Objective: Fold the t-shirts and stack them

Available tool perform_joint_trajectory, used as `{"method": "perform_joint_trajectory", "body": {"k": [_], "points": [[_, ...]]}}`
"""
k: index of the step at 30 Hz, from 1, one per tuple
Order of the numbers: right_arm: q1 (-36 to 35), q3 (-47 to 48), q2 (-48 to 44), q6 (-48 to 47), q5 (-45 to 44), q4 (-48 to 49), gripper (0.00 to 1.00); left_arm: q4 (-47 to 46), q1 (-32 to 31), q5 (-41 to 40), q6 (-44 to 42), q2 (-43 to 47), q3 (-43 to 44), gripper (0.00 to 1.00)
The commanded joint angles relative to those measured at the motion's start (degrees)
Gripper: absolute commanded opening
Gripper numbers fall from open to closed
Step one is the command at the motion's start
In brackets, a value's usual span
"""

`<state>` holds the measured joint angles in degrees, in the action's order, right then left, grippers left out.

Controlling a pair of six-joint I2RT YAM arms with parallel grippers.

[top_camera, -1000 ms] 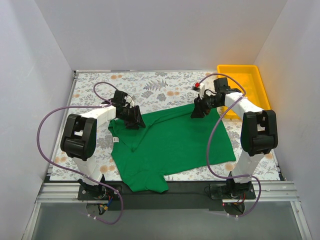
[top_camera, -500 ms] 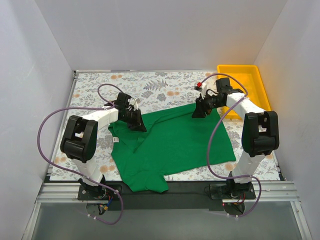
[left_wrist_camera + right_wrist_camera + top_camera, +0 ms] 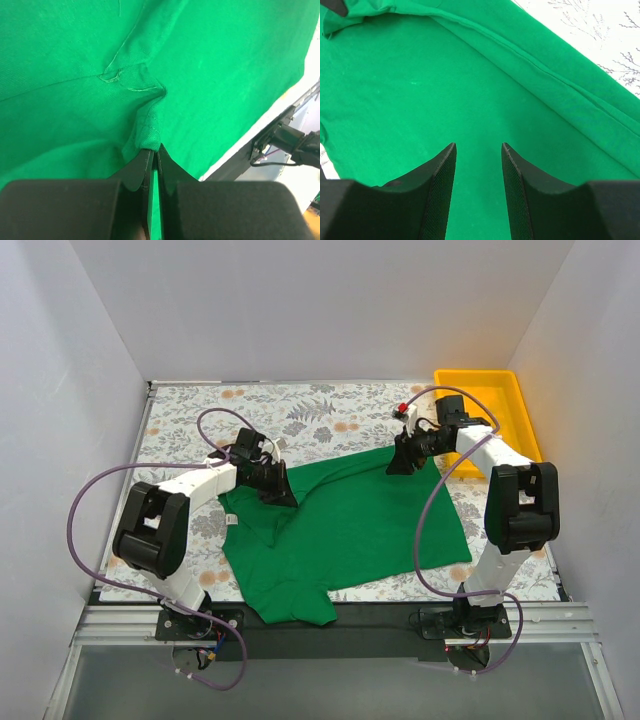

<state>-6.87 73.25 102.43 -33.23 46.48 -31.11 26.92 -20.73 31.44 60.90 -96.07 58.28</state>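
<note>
T-shirt [image 3: 350,525] fold pinched between left fingers [image 3: 171,172]; right fingers [image 3: 440,180] parted over far hem.

In the top view, the left gripper [image 3: 279,487], pinching the green t-shirt [image 3: 350,530], now sits further right and lower, drawing the shirt's upper-left edge inward. Its elbow drops toward the lower left. The right gripper [image 3: 398,461] edges slightly toward the upper right.

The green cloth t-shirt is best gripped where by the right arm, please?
Probably the hemmed far edge of the green cloth t-shirt, approached from the far side: a raised fold runs along it, which the right gripper can pinch.
</note>
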Motion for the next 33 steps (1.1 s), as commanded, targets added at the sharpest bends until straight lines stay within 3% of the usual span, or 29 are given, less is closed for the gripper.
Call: {"method": "perform_joint_trajectory", "body": {"k": [1, 7, 16, 24, 33], "points": [[0.9, -0.2, -2.4, 0.1, 0.8, 0.9, 0.49, 0.2, -1.0, 1.9, 0.1, 3.3, -1.2, 0.00], [2.5, -0.1, -2.6, 0.9, -0.9, 1.6, 0.49, 0.2, -1.9, 1.7, 0.2, 3.3, -2.6, 0.00], [3.9, 0.7, -1.8, 9.5, -11.7, 7.8, 0.47, 0.6, -2.3, 0.6, 0.1, 3.2, -3.7, 0.00], [3.9, 12.9, 7.8, 14.3, -23.1, 7.7, 0.35, 0.7, -2.3, -0.8, 0.4, 2.1, -2.8, 0.00], [3.9, 20.0, 15.5, 14.2, -32.9, 7.6, 0.33, 0.5, -2.3, -0.6, 0.4, 2.2, -3.1, 0.00]]}}
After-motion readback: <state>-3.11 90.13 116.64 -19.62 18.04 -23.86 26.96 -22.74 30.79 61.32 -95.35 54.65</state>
